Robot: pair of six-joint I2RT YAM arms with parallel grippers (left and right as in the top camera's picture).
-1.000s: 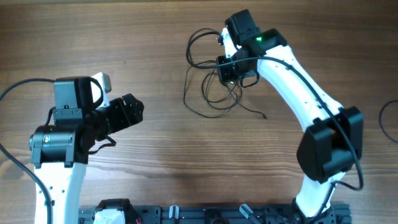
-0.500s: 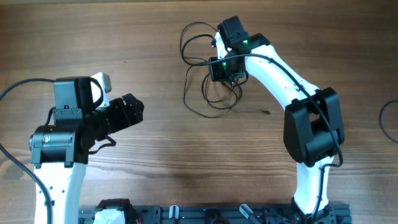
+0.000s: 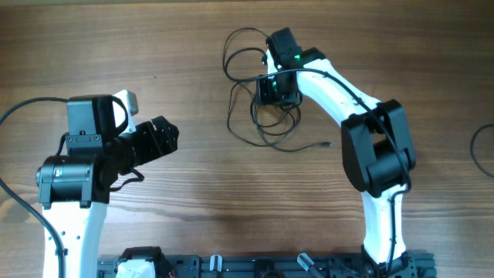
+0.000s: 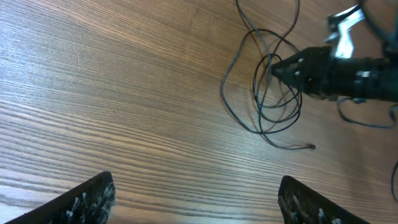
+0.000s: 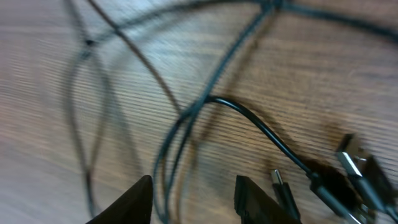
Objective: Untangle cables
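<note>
Lying on the table: the cables (image 3: 258,116), thin black wires in loose loops, on the far middle of the wooden table (image 3: 231,201), toward the right arm's side.
Cable shape: several loops cross over one another. One loop arcs toward the far edge and the others sag toward the robot. Where exactly the strands knot cannot be told.
Loose end: one strand trails out to the right of the loops and ends in a small plug (image 3: 327,144), flat on the wood and apart from the tangle.
Right gripper (image 3: 268,89): reached forward and lowered into the upper part of the tangle, with loops on both sides of it.
Right gripper state: its wrist camera shows the two dark fingers (image 5: 134,199) spread apart with a clear gap. Blurred black strands run across the wood through that gap, and nothing is pinched.
Plug ends near right gripper: a small metal-tipped plug (image 5: 280,183) and a larger flat connector (image 5: 349,155) lie just to the right of the fingers.
Left gripper (image 3: 164,135): well apart from the cables, on the left side of the table and pointing toward them.
Left gripper state: its wrist camera shows both fingertips (image 4: 93,196) wide apart over bare wood, holding nothing, with the tangle and the right gripper far ahead.
</note>
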